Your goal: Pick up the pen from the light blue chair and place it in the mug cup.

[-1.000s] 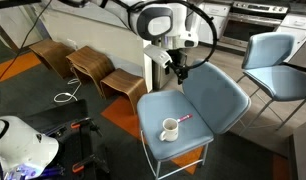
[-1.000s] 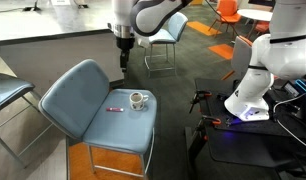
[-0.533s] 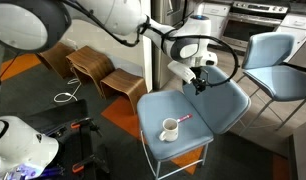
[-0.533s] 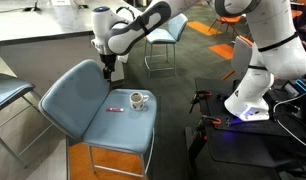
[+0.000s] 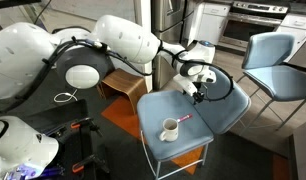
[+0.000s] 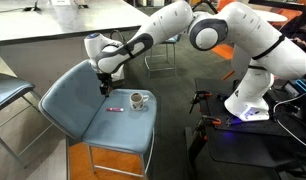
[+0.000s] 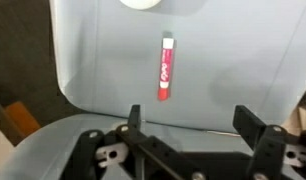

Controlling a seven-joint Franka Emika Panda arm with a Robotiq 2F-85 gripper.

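Swinging down from above the backrest, the arm has brought its black two-fingered end effector [image 5: 198, 93] low over the light blue padded chair [image 5: 228, 100] on thin white legs. In an exterior view it hangs near the thin pink-red pen [image 5: 184, 117], which lies flat on the seat beside the small white round mug [image 5: 169, 129]. In an exterior view from across the room, the end effector [image 6: 105, 88] hovers clear of the pen [image 6: 114, 108]. In the wrist view its fingers [image 7: 134, 116] are spread wide and hold nothing, and the pen [image 7: 165, 67] lies lengthways ahead of the gap, so this looks like the approach, with the next move being to advance and descend until the fingers straddle the shaft, then close.
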